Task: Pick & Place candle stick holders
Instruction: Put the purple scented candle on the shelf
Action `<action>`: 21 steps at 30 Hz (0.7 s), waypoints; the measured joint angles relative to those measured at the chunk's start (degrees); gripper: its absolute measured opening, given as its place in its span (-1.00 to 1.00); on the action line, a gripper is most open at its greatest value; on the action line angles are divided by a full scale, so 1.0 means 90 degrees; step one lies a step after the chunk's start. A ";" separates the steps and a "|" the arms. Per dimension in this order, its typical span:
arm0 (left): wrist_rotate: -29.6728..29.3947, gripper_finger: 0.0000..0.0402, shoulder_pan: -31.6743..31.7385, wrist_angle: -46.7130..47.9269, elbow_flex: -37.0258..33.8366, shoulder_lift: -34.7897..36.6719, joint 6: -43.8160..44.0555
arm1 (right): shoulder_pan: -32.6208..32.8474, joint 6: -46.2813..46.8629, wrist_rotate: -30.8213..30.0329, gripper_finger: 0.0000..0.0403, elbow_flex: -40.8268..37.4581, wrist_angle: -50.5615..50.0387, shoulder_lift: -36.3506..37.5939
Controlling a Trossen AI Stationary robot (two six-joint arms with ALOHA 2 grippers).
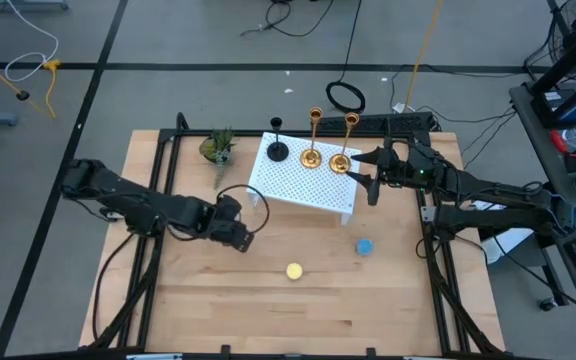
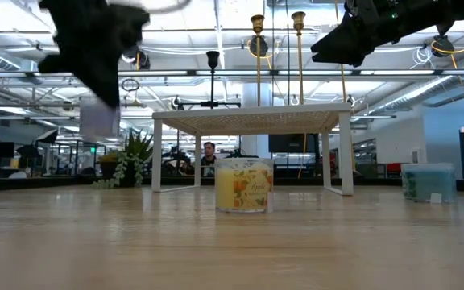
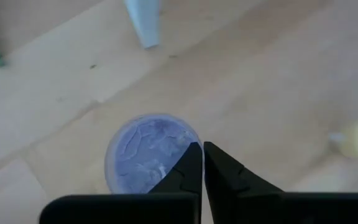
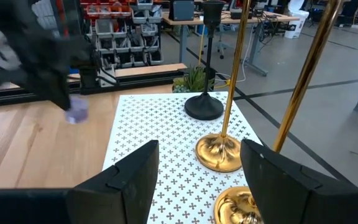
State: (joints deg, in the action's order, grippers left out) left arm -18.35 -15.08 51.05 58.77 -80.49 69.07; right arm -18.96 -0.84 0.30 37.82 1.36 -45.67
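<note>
Presently my right claw [image 1: 366,172] hovers just beside the right edge of the white perforated metal stand [image 1: 303,182], its two dark fingers [image 4: 127,180] spread wide with nothing between them. In the right wrist view they frame the two tall shiny brass candle stick holders with slim stems and round bases: the nearer one [image 1: 341,160] stands at the stand's right rear corner, closest to this claw, and the second brass holder [image 1: 311,156] is upright just beside it. Further along the rear of the same stand is the shorter black candle stick holder with a round base [image 1: 278,150], also upright. All three are on the stand top, none touched.

My left claw [image 1: 240,230] is raised above the wooden bench [image 1: 218,300], to the left front of the stand. Its fingertips [image 3: 191,163] are nearly together and pinch the rim of a small round jar with a pale lilac top [image 3: 148,158], held clear of the bench.

On the bench sit a yellow jar candle [image 1: 294,271] in front of the stand and a blue jar candle [image 1: 365,246] near its right front leg. A small green potted plant [image 1: 217,147] stands left of the stand.
</note>
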 joint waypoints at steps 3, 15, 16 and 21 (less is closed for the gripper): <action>-0.0281 -0.98 -0.0371 0.0404 0.0669 0.0000 0.0070 | -0.0001 0.0000 0.0000 0.11 0.0000 0.0001 0.0000; -0.1137 -0.98 0.0471 -0.0025 0.2369 0.0007 -0.2309 | -0.0002 0.0015 0.0000 0.11 0.0000 0.0008 0.0000; -0.1127 -0.98 0.0660 -0.0154 0.2369 0.0007 -0.2568 | -0.0002 0.0015 0.0000 0.11 0.0000 0.0008 0.0000; -0.0633 -0.98 0.1682 -0.0565 0.2369 -0.0184 -0.3435 | -0.0005 -0.0016 -0.0005 0.11 0.0000 0.0008 0.0000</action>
State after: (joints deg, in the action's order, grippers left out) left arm -24.04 0.06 45.96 80.09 -82.15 38.16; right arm -19.00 -0.99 0.25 37.82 1.43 -45.67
